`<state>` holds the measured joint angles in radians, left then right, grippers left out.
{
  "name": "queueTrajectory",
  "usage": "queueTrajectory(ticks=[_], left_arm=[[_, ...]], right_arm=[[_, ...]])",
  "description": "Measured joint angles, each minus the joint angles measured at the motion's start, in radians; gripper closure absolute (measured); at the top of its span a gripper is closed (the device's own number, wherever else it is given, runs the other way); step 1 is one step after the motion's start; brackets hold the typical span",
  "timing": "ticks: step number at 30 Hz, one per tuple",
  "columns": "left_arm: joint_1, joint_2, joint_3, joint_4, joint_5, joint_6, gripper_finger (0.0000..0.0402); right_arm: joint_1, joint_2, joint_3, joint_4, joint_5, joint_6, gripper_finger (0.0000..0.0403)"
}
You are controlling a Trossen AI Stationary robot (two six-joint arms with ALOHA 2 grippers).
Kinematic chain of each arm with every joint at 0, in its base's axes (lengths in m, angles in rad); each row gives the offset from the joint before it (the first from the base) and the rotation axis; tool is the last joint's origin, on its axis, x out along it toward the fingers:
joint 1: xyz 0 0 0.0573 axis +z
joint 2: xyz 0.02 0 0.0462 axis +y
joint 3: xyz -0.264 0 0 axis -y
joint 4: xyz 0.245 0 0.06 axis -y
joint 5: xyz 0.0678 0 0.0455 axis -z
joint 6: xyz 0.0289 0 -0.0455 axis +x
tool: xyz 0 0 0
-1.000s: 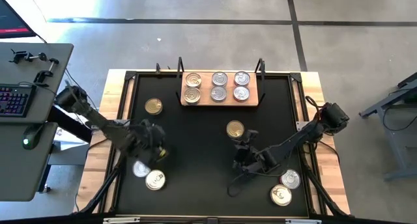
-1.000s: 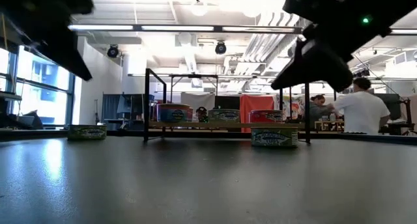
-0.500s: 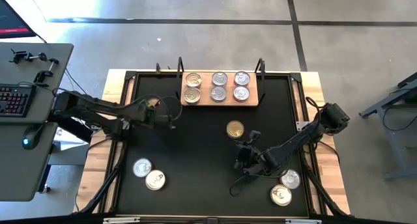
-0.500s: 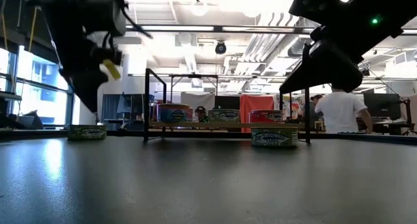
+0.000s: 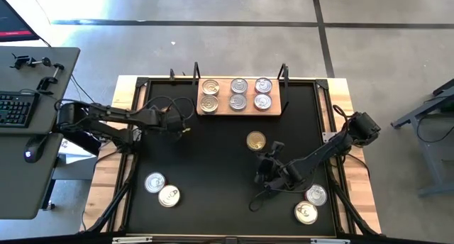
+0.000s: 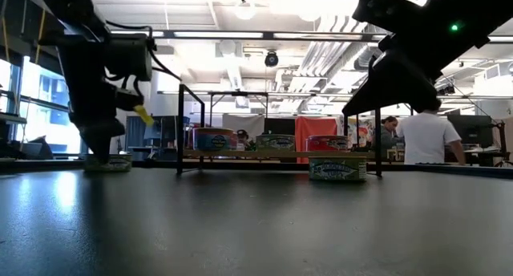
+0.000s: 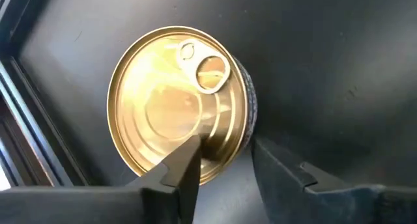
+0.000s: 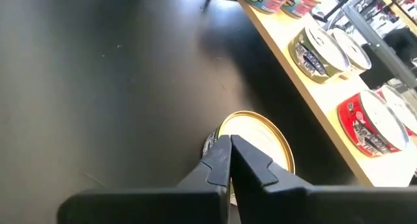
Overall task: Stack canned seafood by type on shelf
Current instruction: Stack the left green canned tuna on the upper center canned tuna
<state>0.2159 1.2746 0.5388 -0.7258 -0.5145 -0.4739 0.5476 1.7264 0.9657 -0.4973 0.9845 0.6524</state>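
Gold tin (image 7: pixel 179 103) at far left sits under the left pincer (image 7: pixel 225 160), parted astride its rim: centre, then clench; right pincer (image 8: pixel 230 160) waits clenched.

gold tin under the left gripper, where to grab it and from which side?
Grip the gold tin across its round side wall, coming straight down from above. It lies flat on the black mat, lid up with the pull tab on top, so the lid gives nothing to pinch. The left gripper hangs over its edge with the fingers parted narrower than the tin; I'd open wider and centre first.
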Motion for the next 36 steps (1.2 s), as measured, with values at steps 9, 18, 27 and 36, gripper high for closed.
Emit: queueTrajectory(ticks=[9, 18, 27, 36], left_arm=[[0.045, -0.001, -0.002, 0.025, 0.025, 0.027, 0.0336], [-0.05, 0.0, 0.025, 0.025, 0.096, -0.024, 0.0382], [-0.201, 0.002, 0.079, 0.08, 0.294, -0.056, 0.0396], [-0.379, 0.004, 0.078, 0.326, 0.385, 0.029, 0.0396]], right_arm=[[0.003, 0.0, 0.0, 0.001, 0.0, 0.023, 0.0403], [0.003, 0.0, 0.0, 0.005, 0.0, 0.022, 0.0403], [0.003, 0.0, 0.0, 0.008, 0.0, 0.021, 0.0403], [0.003, 0.0, 0.0, 0.008, 0.0, 0.021, 0.0403]])
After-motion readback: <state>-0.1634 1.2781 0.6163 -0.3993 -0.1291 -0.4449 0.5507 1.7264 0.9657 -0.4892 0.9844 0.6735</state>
